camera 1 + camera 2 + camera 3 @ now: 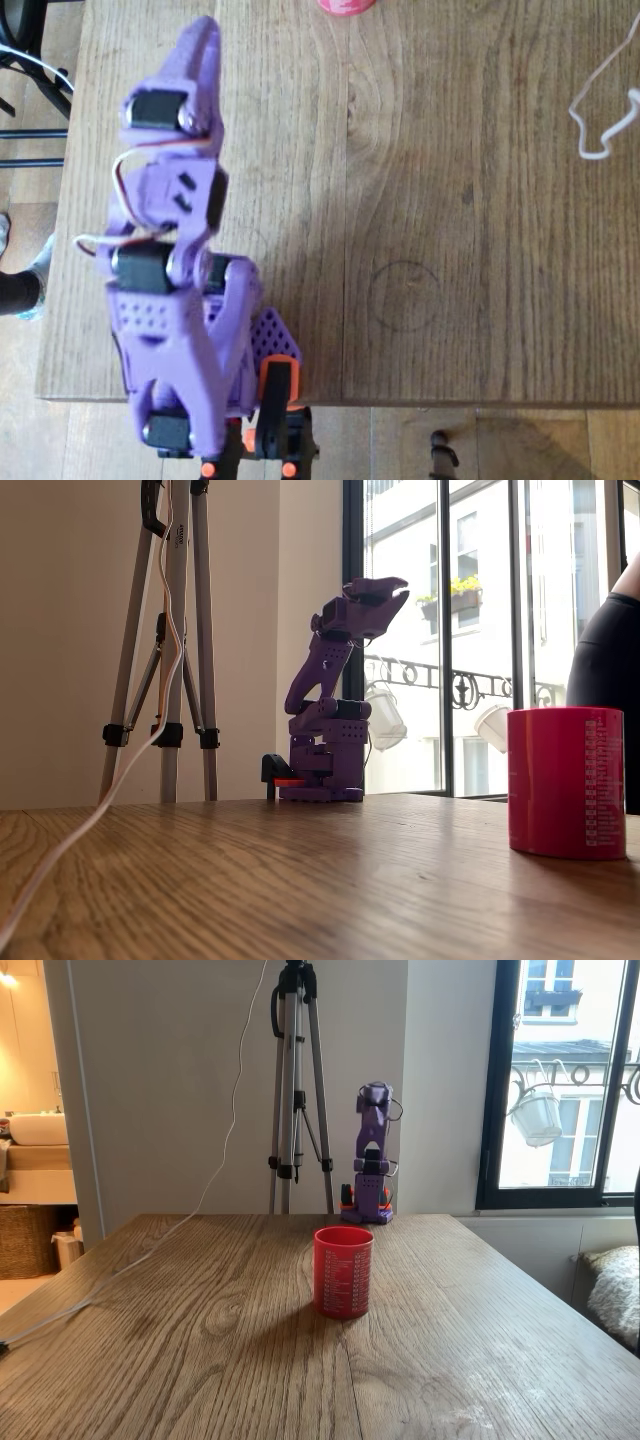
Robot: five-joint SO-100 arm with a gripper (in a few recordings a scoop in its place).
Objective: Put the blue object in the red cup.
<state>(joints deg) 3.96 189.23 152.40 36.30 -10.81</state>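
Observation:
The red cup (343, 1271) stands upright near the middle of the wooden table; it also appears at the right in a fixed view (567, 781), and its rim shows at the top edge of the overhead view (345, 5). The purple arm is stretched up over its base at the table's far edge. My gripper (397, 588) is raised high above the tabletop, far from the cup, with its fingers together and nothing visible between them. From above, the gripper (203, 42) points toward the top edge of the view. The blue object is out of view.
A tripod (296, 1080) stands behind the table beside the arm's base (366, 1202). A white cable (600, 110) lies on the table, trailing across it in a fixed view (70, 840). A person's dark-clothed body (605, 660) is behind the cup.

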